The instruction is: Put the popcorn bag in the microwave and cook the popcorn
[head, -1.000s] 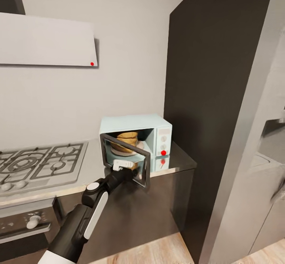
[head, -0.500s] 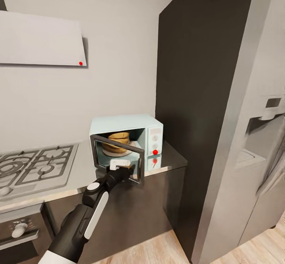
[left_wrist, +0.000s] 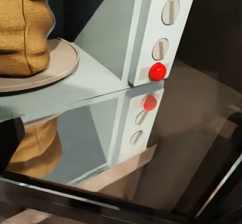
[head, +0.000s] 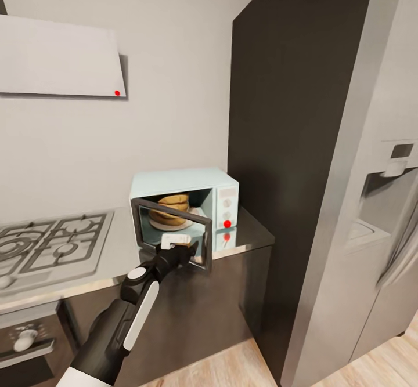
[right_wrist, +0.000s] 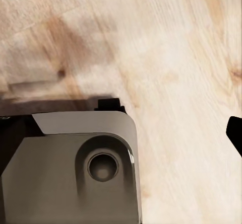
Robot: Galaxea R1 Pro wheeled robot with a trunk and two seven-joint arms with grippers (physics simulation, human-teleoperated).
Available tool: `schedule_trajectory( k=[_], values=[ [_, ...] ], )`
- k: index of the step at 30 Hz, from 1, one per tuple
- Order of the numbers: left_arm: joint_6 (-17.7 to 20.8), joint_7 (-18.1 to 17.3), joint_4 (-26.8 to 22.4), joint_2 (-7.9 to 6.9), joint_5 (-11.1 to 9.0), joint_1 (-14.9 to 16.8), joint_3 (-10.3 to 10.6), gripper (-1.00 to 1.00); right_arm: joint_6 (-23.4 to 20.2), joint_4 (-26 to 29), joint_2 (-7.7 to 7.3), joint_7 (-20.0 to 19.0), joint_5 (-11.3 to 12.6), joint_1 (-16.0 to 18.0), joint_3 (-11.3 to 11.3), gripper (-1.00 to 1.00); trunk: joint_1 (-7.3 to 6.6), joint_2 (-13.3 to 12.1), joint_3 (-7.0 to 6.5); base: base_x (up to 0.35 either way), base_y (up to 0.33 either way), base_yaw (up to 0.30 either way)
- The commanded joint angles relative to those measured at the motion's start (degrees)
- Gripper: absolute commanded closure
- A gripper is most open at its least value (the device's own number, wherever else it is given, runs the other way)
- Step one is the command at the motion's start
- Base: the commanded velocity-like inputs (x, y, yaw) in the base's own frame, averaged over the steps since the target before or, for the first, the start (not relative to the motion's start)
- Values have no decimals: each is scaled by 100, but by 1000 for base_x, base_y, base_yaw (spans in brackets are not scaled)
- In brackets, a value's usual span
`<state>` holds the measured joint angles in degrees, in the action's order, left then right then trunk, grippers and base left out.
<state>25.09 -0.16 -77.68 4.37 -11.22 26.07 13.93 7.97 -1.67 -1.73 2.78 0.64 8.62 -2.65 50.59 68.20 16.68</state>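
A tall dark cabinet (head: 284,143) is seen flanking the grey steel bench (head: 255,233), on which the mint-blue microwave (head: 186,181) stands with its glass door (head: 171,233) swung out toward the robot. The popcorn bag (head: 169,208) is already lodged inside the cavity, upright on the pale turntable plate (left_wrist: 55,68), so the bag's transfer is judged complete and the door's closing is taken to be the step in hand. For that step to be done well, the door should be pushed from its outer face near the free edge, along the arc of its hinge, until it seats flush in the frame; the push should be kept gentle so that the light oven is not slid back along the glossy bench, and the red button (head: 227,223) on the control panel should be left untouched until the door is shut. The left arm is shown stretched forward and slightly upward from the lower edge of the head view, its left claw (head: 177,246) held at the door's lower edge, just in front of the opening. Whether that claw is open or closed cannot be told. From the right wrist, only wooden floor (right_wrist: 171,58) and part of the robot's own base (right_wrist: 75,168) are seen.
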Motion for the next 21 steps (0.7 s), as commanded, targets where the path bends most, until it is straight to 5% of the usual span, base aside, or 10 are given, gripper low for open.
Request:
schedule_trajectory(
  k=[1,21],
  values=[
    [31,-2,1,2,-29,4,-2,-100,38,-18,0,3,6,8,-25,-100,1,4,7,127,-83,0],
    [31,2,16,82,-3,4,-13,-100,38,-18,5,-39,6,8,-25,-100,1,4,7,127,-70,0]
  ],
)
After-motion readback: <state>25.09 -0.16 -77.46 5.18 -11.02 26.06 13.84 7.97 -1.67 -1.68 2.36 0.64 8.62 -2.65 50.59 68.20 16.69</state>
